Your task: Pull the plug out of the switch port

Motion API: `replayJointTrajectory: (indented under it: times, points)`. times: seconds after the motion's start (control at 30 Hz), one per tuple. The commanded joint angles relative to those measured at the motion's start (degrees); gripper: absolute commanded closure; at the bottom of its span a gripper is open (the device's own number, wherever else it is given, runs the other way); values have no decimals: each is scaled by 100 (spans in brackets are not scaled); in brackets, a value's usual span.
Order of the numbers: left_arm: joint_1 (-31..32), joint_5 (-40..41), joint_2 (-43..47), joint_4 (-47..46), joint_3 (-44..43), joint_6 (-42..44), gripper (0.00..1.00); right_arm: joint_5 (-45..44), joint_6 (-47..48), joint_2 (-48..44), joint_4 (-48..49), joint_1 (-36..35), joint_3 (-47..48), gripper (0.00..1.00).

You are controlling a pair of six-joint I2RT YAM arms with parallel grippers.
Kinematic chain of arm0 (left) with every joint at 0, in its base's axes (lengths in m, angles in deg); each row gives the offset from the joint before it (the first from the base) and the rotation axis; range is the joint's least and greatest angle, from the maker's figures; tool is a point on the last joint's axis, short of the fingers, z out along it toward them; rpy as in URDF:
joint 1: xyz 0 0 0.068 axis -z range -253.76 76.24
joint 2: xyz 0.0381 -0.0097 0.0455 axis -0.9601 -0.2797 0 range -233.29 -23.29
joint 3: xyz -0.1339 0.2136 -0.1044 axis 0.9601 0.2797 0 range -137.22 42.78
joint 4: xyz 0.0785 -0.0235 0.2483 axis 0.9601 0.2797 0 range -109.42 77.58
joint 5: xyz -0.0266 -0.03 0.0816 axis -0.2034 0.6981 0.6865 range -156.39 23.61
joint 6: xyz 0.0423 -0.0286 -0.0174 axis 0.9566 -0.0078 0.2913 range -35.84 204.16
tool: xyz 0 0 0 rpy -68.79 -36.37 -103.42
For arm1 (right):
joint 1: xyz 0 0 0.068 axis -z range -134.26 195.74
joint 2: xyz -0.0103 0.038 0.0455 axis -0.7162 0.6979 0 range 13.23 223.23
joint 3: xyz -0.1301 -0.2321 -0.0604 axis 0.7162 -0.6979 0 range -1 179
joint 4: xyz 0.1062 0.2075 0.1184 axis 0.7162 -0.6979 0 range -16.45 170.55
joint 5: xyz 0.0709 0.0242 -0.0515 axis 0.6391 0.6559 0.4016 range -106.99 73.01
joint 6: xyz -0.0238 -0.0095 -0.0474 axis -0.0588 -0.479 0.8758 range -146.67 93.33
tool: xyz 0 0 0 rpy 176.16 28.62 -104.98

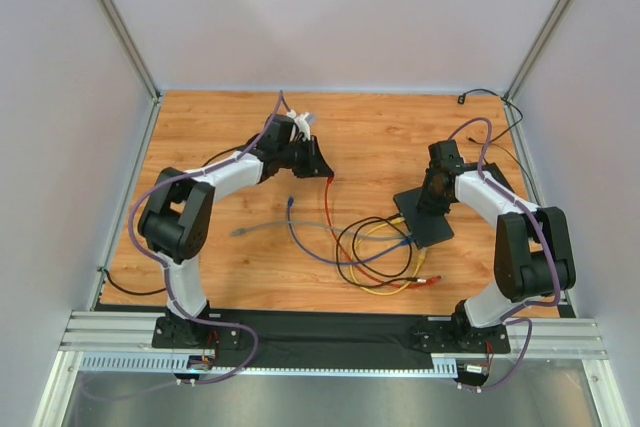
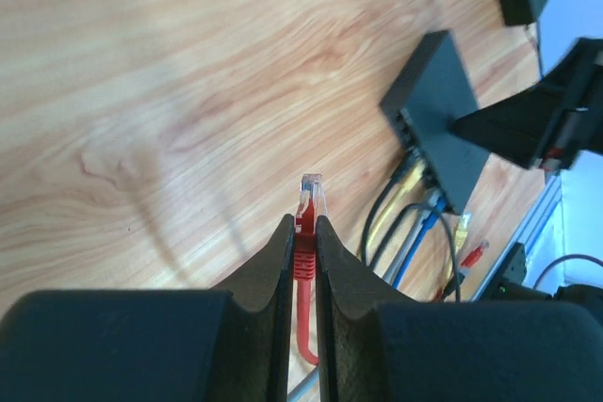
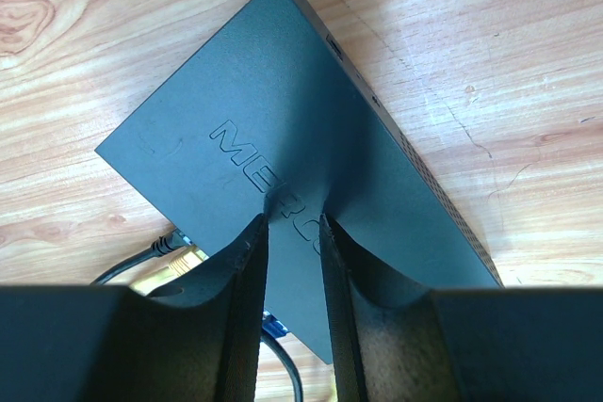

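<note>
Fingers (image 2: pixel 271 275) of my left gripper (image 2: pixel 301 225) are clamped nearly shut on the red plug (image 2: pixel 310 190), held above the wooden table (image 2: pixel 141 91) and well apart from the switch (image 2: pixel 438 82). Yellow, blue and black cables (image 2: pixel 426 218) run into its port edge (image 2: pixel 412 134). My right gripper (image 3: pixel 294 218), narrowly parted and holding nothing, rests its tips on the switch's top.

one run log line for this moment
left gripper: shut on red plug, held away from switch | right gripper: open, resting on switch top | plug: out of port
</note>
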Motion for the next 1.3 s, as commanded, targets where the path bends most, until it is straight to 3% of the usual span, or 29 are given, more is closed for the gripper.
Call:
replayJointTrajectory:
  times: [0.0, 0.3, 0.7, 0.87, 0.97, 1.27]
  points:
    - [2, 507, 788, -374, -109, 509, 100, -429, 103, 333, -191, 29, -225, 69]
    - [134, 534, 1606, 470, -557, 1607, 100, -412, 94, 359, -156, 29, -198, 69]
    - [863, 745, 2230, 1920, -1269, 3356, 100, -412, 94, 341, -182, 21, -198, 69]
    - [1407, 2053, 3231, 1395, -586, 4296, 100, -403, 94, 315, -173, 21, -216, 69]
    - [1592, 2449, 3663, 1200, -443, 4342, 100, -403, 94, 315, -165, 21, -216, 69]
    - [2926, 4030, 3128, 2192, -1216, 5817, 100, -394, 85, 280, -173, 21, -225, 69]
